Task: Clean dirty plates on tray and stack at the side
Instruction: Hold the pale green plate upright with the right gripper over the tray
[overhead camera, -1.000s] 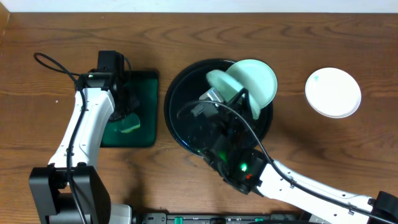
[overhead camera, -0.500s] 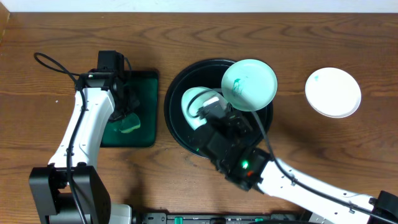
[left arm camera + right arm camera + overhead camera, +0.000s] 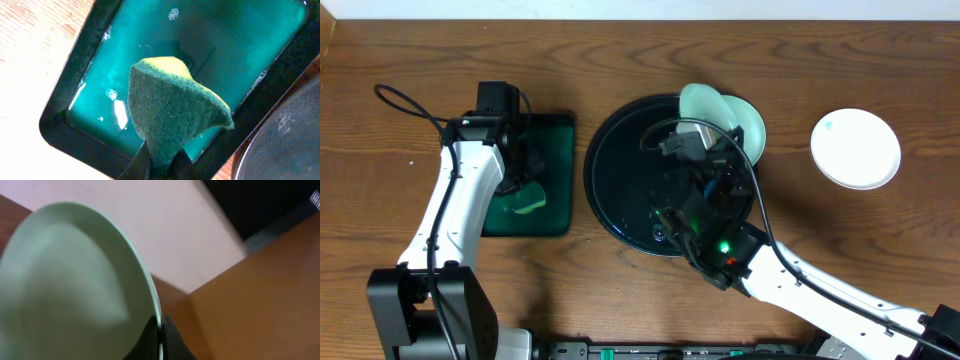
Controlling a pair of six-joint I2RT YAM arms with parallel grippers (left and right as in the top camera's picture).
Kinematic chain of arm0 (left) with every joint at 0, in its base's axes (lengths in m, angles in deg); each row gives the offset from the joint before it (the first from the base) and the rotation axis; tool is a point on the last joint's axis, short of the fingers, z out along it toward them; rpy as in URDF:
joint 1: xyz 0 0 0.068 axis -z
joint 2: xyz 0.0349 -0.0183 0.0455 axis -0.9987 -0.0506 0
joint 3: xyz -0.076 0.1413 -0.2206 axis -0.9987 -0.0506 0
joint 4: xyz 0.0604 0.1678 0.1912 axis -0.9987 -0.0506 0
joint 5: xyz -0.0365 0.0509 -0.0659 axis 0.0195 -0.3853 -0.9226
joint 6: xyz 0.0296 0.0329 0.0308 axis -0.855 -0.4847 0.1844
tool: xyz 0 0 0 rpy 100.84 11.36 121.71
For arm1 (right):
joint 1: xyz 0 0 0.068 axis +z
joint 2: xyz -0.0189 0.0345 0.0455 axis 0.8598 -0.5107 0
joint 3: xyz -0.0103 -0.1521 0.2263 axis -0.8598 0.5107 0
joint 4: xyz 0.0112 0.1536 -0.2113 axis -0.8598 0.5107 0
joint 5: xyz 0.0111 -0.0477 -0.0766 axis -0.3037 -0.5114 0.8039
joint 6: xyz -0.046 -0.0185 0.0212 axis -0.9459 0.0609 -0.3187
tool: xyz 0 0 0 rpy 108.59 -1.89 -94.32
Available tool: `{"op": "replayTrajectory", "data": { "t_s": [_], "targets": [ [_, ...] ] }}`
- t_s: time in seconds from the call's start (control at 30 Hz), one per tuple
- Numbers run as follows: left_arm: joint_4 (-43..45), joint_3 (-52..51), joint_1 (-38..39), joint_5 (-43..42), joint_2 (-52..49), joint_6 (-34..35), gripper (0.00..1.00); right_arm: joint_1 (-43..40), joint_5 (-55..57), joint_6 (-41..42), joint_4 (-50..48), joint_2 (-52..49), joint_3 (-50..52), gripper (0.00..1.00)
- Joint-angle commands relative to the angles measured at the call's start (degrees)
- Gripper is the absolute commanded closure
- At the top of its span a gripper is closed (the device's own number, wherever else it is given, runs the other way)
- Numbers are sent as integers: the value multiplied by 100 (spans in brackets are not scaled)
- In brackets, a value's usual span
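The large black tray point(image 3: 610, 190) lies at the table's centre. My right gripper point(image 3: 161, 330) is shut on the rim of a pale-mint plate point(image 3: 75, 280). It holds that plate tilted nearly on edge over the tray's far side point(image 3: 700, 103). A second mint plate point(image 3: 750, 132) lies under it on the tray's far right rim. A third, white plate point(image 3: 856, 148) with a small teal speck lies on the table to the right. My left gripper point(image 3: 160, 167) is shut on a green sponge point(image 3: 175, 110), which also shows in the overhead view point(image 3: 528, 203).
A rectangular dark green tray point(image 3: 555, 140) holding teal soapy water point(image 3: 230, 45) lies left of the black tray, under the sponge. The black tray's rim shows in the left wrist view point(image 3: 285, 145). A wall runs along the table's far edge.
My right arm has swung its plate from the tray's left centre up to the far side, turning it nearly on edge over the second plate. The left arm and sponge have not moved.
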Motion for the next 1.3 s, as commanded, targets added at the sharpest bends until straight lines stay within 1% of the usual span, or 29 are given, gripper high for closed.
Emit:
{"op": "replayTrajectory", "data": {
  "t_s": [0.0,0.07,0.13,0.27,0.37,0.43,0.53,0.67,0.77,0.87,0.9,0.97,1.03,1.07,1.17,1.23,1.27],
  "targets": [
    [-15,39,-17,2,-11,-98,93,240,-87,-2149,-527,13,-70,99],
    [-15,39,-17,2,-11,-98,92,378,-299,-3005,-798,13,-70,99],
    [-9,39,-17,4,-11,-98,93,498,-431,-3801,-822,13,-70,99],
    [9,39,-17,4,-11,-98,93,634,-396,-5060,-776,-2,-70,99],
    [9,39,-17,4,-11,-98,93,704,-352,-5700,-782,-2,-70,99],
    [9,39,-17,2,-11,-98,93,754,-291,-5914,-782,-4,-70,99],
    [9,39,-17,2,-11,-98,93,831,-219,-5960,-785,-7,-70,99],
    [7,39,-17,2,-11,-98,92,833,-37,-6304,-793,-7,-70,99],
    [7,39,-17,2,-11,-98,93,833,4,-6365,-855,-7,-70,99],
    [7,39,-17,2,-11,-98,93,706,-205,-5692,-1058,-7,-70,99],
    [7,39,-17,2,-11,-98,93,656,-129,-5608,-1060,-24,-70,99],
    [-13,39,-17,2,-11,-98,93,763,345,-5744,-1222,-70,-70,99],
    [-7,37,-17,2,-11,-98,93,763,142,-5222,-1353,-72,-68,99],
    [7,35,-17,2,-11,-98,93,654,28,-5171,-1340,-79,-70,99],
    [-35,35,-17,4,-11,-98,93,693,597,-5541,-1711,-192,-70,99],
    [-33,24,-17,4,-11,-98,92,695,599,-5007,-1971,-201,-70,99],
    [-15,24,-17,2,-11,-96,93,621,549,-4889,-1974,-203,-70,99]
  ]
}}
